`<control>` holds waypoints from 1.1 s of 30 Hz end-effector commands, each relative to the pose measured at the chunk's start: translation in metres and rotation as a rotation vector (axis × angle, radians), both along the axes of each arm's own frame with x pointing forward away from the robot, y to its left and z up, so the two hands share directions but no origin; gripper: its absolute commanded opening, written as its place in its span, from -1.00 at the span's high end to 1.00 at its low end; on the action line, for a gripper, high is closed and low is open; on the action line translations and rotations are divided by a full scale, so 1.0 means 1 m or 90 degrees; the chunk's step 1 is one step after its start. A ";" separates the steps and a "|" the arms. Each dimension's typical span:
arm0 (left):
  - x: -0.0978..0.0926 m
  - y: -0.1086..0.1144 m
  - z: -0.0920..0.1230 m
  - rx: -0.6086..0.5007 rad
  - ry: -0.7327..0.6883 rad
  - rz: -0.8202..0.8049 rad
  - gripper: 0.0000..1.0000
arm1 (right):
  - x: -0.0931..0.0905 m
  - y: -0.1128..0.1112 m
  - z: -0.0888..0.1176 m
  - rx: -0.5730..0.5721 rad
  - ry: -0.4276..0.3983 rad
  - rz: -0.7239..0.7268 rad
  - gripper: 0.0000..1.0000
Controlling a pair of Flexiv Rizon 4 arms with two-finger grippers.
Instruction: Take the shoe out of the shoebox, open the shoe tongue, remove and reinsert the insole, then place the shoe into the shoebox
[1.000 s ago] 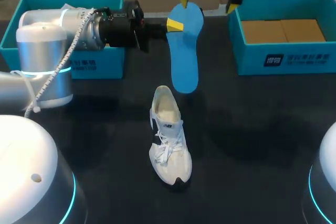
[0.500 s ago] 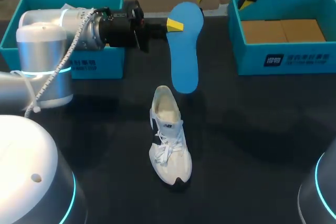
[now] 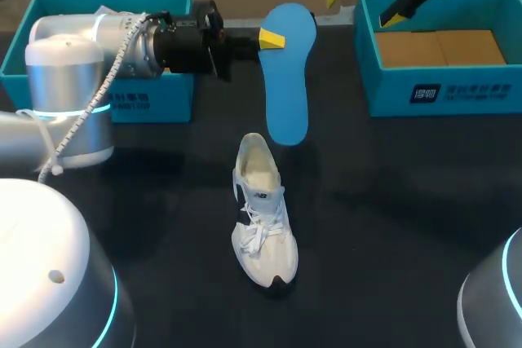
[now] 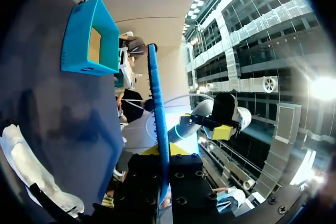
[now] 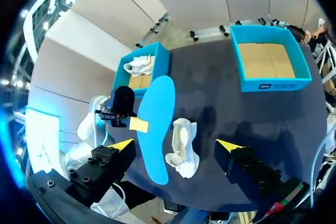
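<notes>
A blue insole (image 3: 288, 79) hangs upright above the table, with my left gripper (image 3: 270, 38) shut on its edge near the top. From the left wrist the insole (image 4: 157, 124) shows edge-on between the fingers. The white shoe (image 3: 263, 219) lies on the dark table just in front of the insole, toe toward me. My right gripper (image 3: 363, 4) stands open, high above the far left corner of the right shoebox (image 3: 444, 91), with nothing between its fingers. Looking down from the right gripper (image 5: 175, 144), I see the insole (image 5: 157, 124) and the shoe (image 5: 181, 148) side by side.
The right shoebox (image 5: 268, 83) shows only its bare cardboard floor. A second blue shoebox (image 3: 151, 103) stands at the far left behind my left arm; in it lies another white shoe (image 5: 137, 65). Dark table (image 3: 391, 201) spreads around the shoe.
My right gripper has drawn away from the top of the insole, moving right toward the right shoebox, still open. The left arm, insole and shoe have not moved.
</notes>
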State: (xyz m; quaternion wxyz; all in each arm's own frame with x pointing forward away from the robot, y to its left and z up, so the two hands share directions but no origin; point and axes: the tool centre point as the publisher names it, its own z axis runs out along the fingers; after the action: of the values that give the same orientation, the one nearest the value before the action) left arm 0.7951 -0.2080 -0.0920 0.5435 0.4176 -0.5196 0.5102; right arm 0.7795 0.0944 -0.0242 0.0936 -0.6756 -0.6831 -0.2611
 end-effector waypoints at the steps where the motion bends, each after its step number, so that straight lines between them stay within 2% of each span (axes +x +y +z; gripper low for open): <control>1: 0.000 0.000 0.000 0.002 0.000 0.000 1.00 | -0.005 -0.010 -0.008 0.226 -0.018 0.047 -1.00; 20: 0.000 0.000 0.000 0.002 0.000 0.000 1.00 | -0.012 -0.017 -0.037 0.430 -0.001 0.107 -1.00; 33: 0.000 0.000 0.000 0.002 0.000 0.000 1.00 | -0.012 -0.024 -0.053 0.501 0.005 0.105 -1.00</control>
State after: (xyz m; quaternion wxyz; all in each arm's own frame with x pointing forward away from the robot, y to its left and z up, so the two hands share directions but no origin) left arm 0.7951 -0.2080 -0.0921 0.5435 0.4177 -0.5196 0.5101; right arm 0.7697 0.0704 -0.0704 0.3233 -0.5677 -0.6116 -0.4463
